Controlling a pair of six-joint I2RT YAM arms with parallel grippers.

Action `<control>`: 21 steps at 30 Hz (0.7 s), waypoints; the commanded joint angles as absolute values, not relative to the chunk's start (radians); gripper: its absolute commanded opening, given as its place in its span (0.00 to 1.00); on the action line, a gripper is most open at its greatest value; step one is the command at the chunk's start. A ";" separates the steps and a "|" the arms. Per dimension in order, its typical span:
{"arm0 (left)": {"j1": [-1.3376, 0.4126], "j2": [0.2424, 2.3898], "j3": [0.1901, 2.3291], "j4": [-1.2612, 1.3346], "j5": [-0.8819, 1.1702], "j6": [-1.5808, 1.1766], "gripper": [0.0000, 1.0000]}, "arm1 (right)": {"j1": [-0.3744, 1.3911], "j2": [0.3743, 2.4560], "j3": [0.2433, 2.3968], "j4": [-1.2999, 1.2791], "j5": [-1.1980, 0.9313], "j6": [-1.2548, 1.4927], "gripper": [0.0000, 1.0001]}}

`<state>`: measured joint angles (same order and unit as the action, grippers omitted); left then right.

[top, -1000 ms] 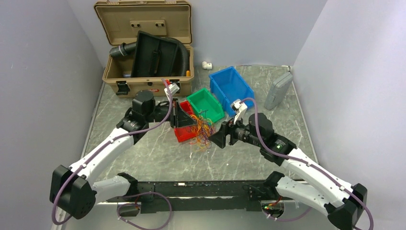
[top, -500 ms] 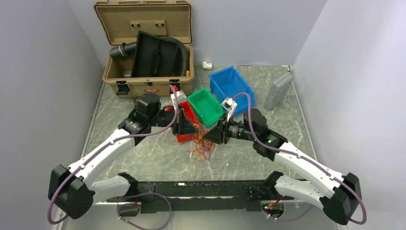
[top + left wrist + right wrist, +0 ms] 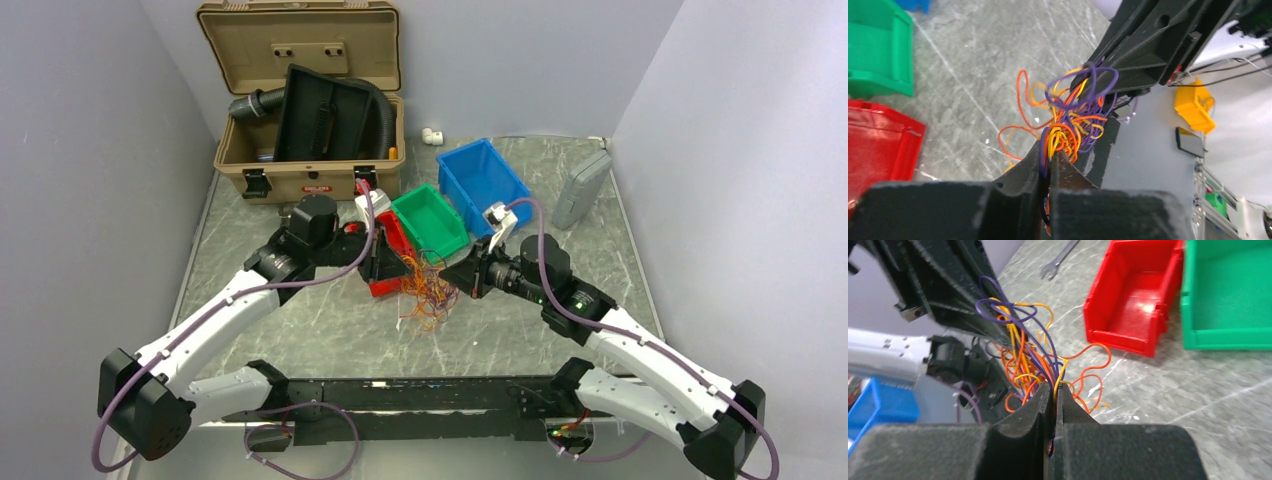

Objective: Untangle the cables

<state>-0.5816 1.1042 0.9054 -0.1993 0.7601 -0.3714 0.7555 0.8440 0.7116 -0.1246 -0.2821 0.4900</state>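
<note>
The cables are a tangle of thin orange, yellow and purple wires hanging between the two grippers well above the table, in front of the red bin. My left gripper is shut on the tangle's left side; in its wrist view the cables run down between the closed fingertips. My right gripper is shut on the right side; in its wrist view the cables have yellow and purple strands pinched at the fingertips. The two grippers face each other, a short gap apart.
A red bin lies under the left gripper, with a green bin and a blue bin behind. A tan open case holds a black corrugated hose. A grey box lies far right. A wrench lies left of the red bin.
My right gripper moved in to the tangle and closed on its wires, then drew back a little to the right. The left gripper has stayed shut on the cables.
</note>
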 commanded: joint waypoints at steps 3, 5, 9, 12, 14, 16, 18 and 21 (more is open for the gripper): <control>-0.527 1.034 0.901 -0.330 0.512 -0.338 0.33 | 0.731 0.742 0.744 -0.293 0.138 0.495 0.00; -0.515 1.013 0.877 -0.318 0.481 -0.357 0.49 | 0.731 0.710 0.728 -0.288 0.189 0.501 0.00; -0.496 0.994 0.851 -0.296 0.461 -0.400 0.59 | 0.731 0.658 0.694 -0.220 0.141 0.501 0.00; -0.495 1.003 0.827 -0.231 0.525 -0.452 0.61 | 0.732 0.682 0.704 -0.218 0.107 0.500 0.00; -0.496 1.014 0.777 -0.077 0.598 -0.549 0.73 | 0.732 0.696 0.707 -0.207 0.093 0.505 0.00; -0.501 1.025 0.701 0.101 0.636 -0.681 0.96 | 0.732 0.692 0.693 -0.172 0.072 0.511 0.00; -0.514 1.035 0.608 0.268 0.612 -0.822 0.99 | 0.732 0.681 0.671 -0.121 0.047 0.518 0.00; -0.550 1.070 0.534 0.521 0.593 -0.979 0.99 | 0.732 0.683 0.654 -0.081 0.027 0.534 0.00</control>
